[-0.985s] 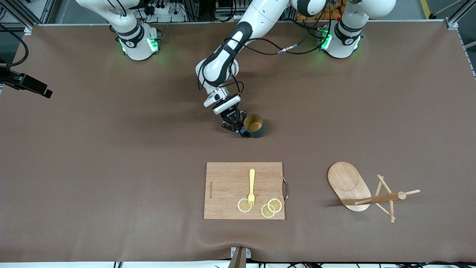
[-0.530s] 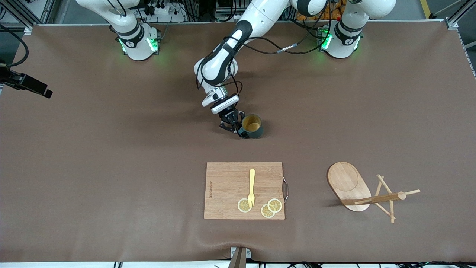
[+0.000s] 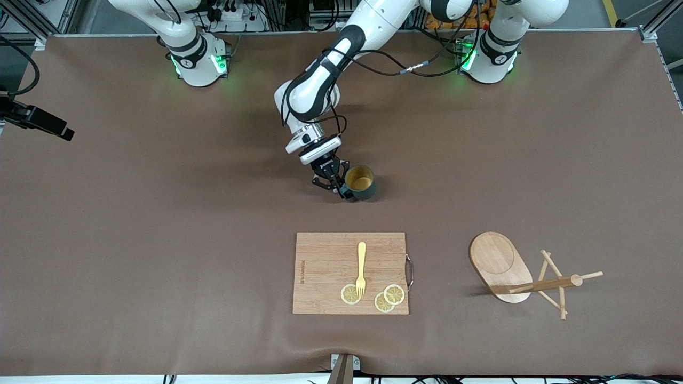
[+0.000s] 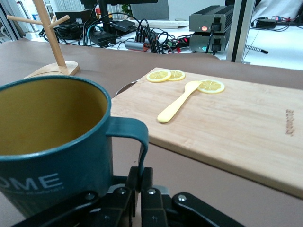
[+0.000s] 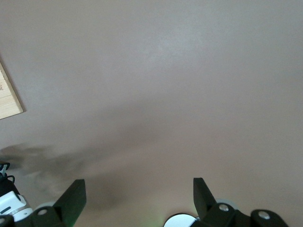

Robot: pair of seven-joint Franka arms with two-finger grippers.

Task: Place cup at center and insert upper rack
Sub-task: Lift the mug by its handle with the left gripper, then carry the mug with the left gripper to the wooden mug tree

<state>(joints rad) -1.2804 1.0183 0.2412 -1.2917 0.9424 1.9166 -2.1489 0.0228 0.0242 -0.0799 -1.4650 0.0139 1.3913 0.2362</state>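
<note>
The dark teal cup [image 3: 360, 182], yellowish inside, is upright near the table's middle, farther from the front camera than the cutting board. My left gripper [image 3: 340, 189] is shut on its loop handle, beside the cup toward the right arm's end. The left wrist view shows the fingers [image 4: 141, 177] pinching the handle and the cup [image 4: 47, 142] with white lettering. The wooden mug tree [image 3: 501, 266] stands upright toward the left arm's end; it also shows in the left wrist view [image 4: 52, 42]. My right gripper [image 5: 137, 182] is open and empty over bare table; the front view shows it at its left edge.
A rectangular wooden cutting board [image 3: 325, 272] lies nearer the front camera than the cup, with a yellow fork [image 3: 361, 266] and three lemon slices [image 3: 394, 294] on it. The board also shows in the left wrist view [image 4: 246, 127]. A brown mat [image 3: 160, 240] covers the table.
My left gripper has shifted the cup a little toward the right arm's end of the table. The mug tree and board have not moved.
</note>
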